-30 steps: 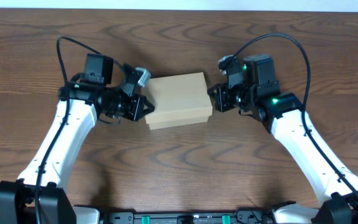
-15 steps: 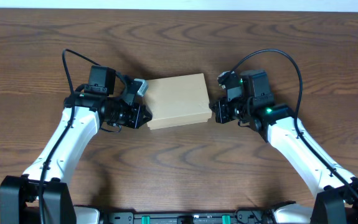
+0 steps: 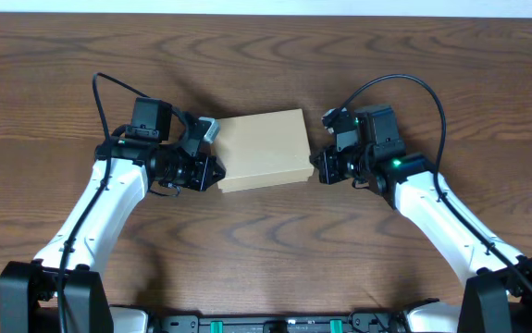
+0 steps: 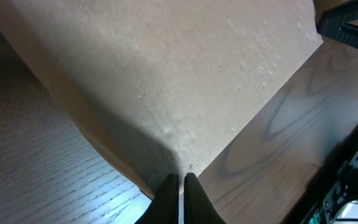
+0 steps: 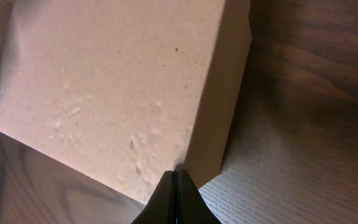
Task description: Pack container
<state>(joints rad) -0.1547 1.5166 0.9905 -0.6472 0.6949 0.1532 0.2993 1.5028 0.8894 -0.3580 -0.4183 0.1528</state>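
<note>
Along the near edge of the tabletop (image 3: 266,264) the two white arms rise from their bases and reach toward the middle. The left arm (image 3: 90,222) slants in from the near left corner and the right arm (image 3: 455,227) from the near right corner.

Farther in, the left gripper (image 3: 219,176) points at the near left corner of the container (image 3: 264,148). Its jaws are pressed together with nothing between them. In the left wrist view the dark fingertips (image 4: 171,186) of this gripper (image 4: 180,180) meet right at the lower edge of the container (image 4: 166,74), touching it or nearly so.

Across from it, the right gripper (image 3: 315,167) points at the container's right side near the front corner. Its jaws are likewise closed and empty. In the right wrist view this gripper (image 5: 175,177) has its tips against the top edge of the side wall of the container (image 5: 116,81).

Between the two grippers the container sits flat on the wood near the tabletop's middle, a little toward the far edge. Its lid is down and its long sides are turned slightly out of line with the table edges.

Beyond it bare wood runs to the far edge.
</note>
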